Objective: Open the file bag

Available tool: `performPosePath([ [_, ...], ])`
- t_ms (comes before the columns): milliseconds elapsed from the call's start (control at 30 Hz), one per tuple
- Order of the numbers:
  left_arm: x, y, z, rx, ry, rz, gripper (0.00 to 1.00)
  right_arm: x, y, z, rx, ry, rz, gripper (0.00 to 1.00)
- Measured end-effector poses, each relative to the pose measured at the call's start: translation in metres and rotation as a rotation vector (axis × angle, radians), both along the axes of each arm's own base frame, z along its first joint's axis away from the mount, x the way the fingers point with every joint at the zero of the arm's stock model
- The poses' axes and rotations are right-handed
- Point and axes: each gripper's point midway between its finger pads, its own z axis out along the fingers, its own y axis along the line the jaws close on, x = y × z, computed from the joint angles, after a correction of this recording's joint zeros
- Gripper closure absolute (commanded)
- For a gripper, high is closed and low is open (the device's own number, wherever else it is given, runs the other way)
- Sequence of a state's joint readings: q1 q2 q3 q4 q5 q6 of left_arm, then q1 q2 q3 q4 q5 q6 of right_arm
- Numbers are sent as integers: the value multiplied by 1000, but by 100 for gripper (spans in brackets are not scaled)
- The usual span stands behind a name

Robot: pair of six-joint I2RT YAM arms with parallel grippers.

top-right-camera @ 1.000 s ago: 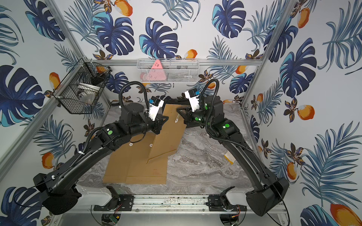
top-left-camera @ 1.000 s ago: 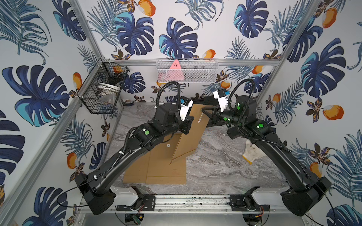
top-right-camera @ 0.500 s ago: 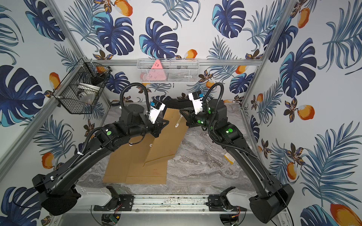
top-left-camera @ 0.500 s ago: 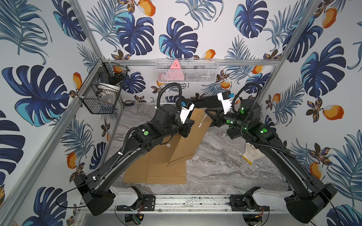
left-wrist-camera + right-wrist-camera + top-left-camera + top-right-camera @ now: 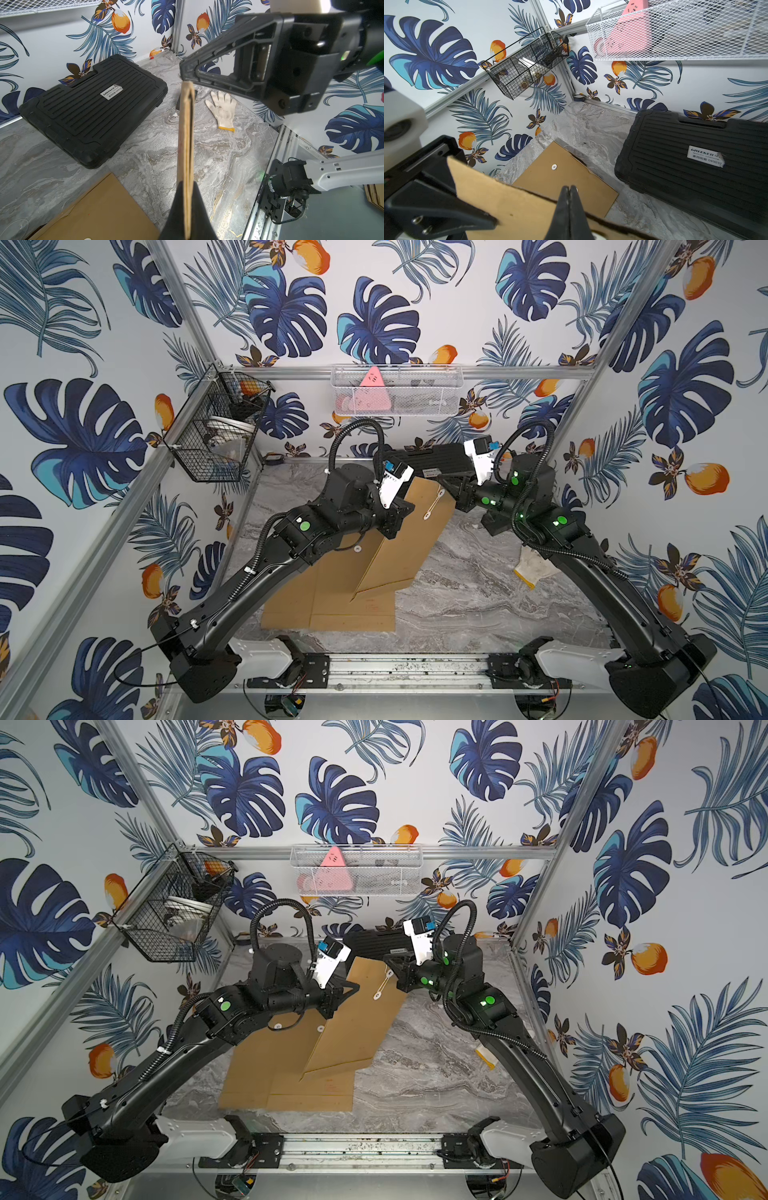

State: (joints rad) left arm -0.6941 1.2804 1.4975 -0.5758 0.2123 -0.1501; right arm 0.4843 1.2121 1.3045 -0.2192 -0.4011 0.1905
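With the left tool [image 5: 186, 187] clamping the file bag [image 5: 399, 547], tilted up from the desk [image 5: 478, 572], and the right tool [image 5: 569, 188] clenching shut at its top edge, the bag is probably being held steady while its string is undone.

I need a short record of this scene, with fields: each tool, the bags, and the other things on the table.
left tool: shut on the raised bag at its edge
right tool: shut at that bag's far end; whether on bag or string is unclear
raised bag: tilted, lower end over the flat bag
flat bag: lying on the table
case: black, closed, at the back
glove: on the table, right side
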Motion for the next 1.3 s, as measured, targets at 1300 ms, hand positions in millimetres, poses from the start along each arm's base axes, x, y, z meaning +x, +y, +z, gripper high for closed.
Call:
performPosePath([
  [1300,-36,14,24,-247,34,1,100,-8,-51,17,-80,-22,-215,100],
])
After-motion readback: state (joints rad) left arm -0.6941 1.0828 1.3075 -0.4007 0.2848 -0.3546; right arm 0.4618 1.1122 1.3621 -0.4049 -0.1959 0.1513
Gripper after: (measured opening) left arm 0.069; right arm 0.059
